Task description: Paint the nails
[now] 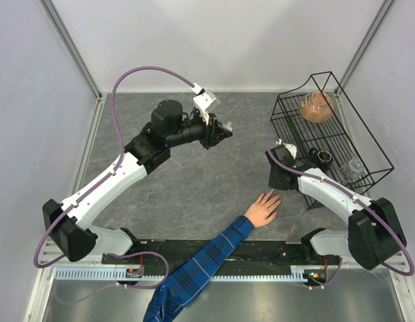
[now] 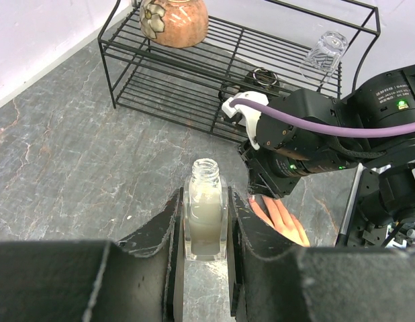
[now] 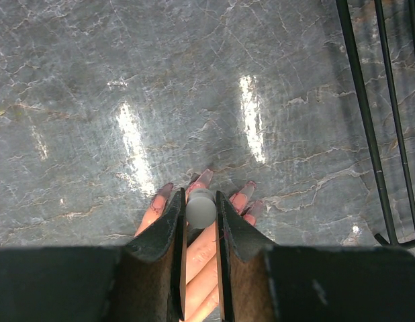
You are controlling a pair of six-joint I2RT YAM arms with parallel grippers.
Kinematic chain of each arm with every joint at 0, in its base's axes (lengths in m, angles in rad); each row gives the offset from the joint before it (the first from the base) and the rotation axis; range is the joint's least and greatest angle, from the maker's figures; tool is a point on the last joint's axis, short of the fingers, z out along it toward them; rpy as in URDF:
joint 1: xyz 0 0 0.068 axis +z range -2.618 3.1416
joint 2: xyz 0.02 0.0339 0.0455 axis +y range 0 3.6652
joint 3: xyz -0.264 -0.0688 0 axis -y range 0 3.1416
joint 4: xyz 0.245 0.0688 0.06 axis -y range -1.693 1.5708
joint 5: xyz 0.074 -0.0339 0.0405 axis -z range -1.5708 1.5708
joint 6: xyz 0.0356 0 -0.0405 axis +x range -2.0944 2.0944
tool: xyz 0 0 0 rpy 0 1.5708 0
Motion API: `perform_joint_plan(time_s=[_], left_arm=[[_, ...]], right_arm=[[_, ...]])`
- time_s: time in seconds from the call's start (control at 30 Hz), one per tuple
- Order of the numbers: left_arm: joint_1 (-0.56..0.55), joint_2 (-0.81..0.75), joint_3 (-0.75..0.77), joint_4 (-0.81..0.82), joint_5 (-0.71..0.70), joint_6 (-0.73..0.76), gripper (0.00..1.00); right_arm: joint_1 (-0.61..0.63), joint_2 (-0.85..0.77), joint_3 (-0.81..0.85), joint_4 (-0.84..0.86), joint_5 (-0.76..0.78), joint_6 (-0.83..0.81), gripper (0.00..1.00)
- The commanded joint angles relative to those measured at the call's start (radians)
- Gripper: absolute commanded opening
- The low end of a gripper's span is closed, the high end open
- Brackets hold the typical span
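Note:
A light-skinned hand (image 1: 263,209) in a blue plaid sleeve (image 1: 201,265) lies flat on the grey marbled table, fingers pointing away. Its long nails (image 3: 205,177) look dark and purplish in the right wrist view. My right gripper (image 3: 200,194) is shut on a grey round brush cap (image 3: 200,209), straight above the middle fingers; the brush tip is hidden. That gripper (image 1: 274,181) sits just beyond the fingertips. My left gripper (image 1: 224,131), further back at the centre, is shut on an open glass polish bottle (image 2: 205,215) with pale liquid, held upright. The hand also shows in the left wrist view (image 2: 281,218).
A black wire rack (image 1: 328,134) stands at the back right, holding an orange-brown vase (image 1: 316,107), a clear glass (image 1: 352,168) and a small dark jar (image 1: 324,156). White walls enclose the table on three sides.

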Motion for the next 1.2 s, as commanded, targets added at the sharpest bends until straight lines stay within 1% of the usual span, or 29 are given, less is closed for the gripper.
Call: perform_joint_plan(time_s=[0.0,0.57,1.17], left_arm=[[0.004,-0.020,0.029,0.029,-0.018,0.040,0.02],[0.009,0.005,0.041,0.031,-0.012,0.040,0.02],[0.012,0.023,0.062,0.026,-0.009,0.040,0.02]], right_arm=[[-0.006,0.012,0.014,0.021,-0.001,-0.006,0.00],[-0.010,0.021,0.020,0.029,-0.029,-0.018,0.00],[-0.053,0.052,0.031,0.046,-0.036,-0.038,0.00]])
